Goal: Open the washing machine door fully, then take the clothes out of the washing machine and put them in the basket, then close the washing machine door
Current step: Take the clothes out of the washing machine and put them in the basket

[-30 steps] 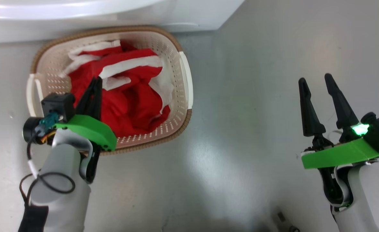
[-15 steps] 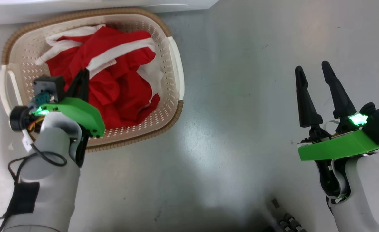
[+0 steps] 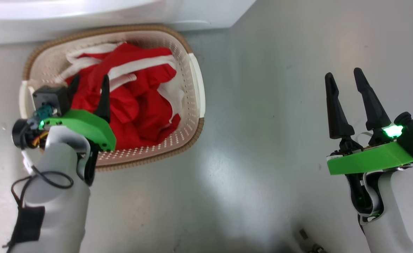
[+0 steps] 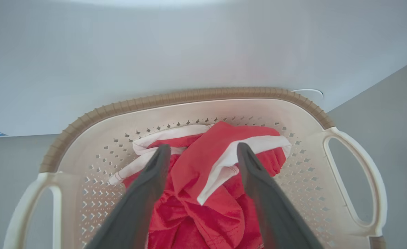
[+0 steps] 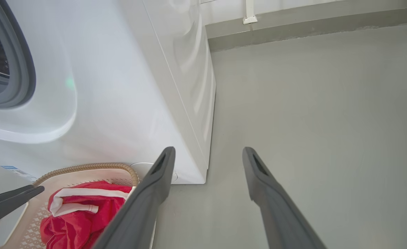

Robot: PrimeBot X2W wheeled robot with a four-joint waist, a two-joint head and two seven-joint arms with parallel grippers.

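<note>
The cream perforated basket [image 3: 196,88] with its brown rim sits on the floor against the white washing machine [image 3: 87,14]. The red clothes [image 3: 139,102] with white trim lie heaped inside it. My left gripper [image 3: 90,79] hangs open over the left half of the heap. In the left wrist view a red-and-white fold of the clothes [image 4: 210,162] lies between the spread fingers [image 4: 148,186] of the left gripper [image 4: 203,148], not pinched. My right gripper [image 3: 345,75] stands open and empty over bare floor, far right of the basket. The door opening is partly in view at the left edge of the right wrist view.
The right wrist view looks between the right gripper's own fingers [image 5: 155,186] at the machine's front and side [image 5: 120,86], part of the grey rubber ring [image 5: 23,69] and a wall base [image 5: 293,31]. Grey floor [image 3: 262,123] spreads right of the basket.
My left gripper's fingers, together half a second ago, now stand apart over the clothes in the basket. The head camera has shifted slightly. The right arm has held its pose.
</note>
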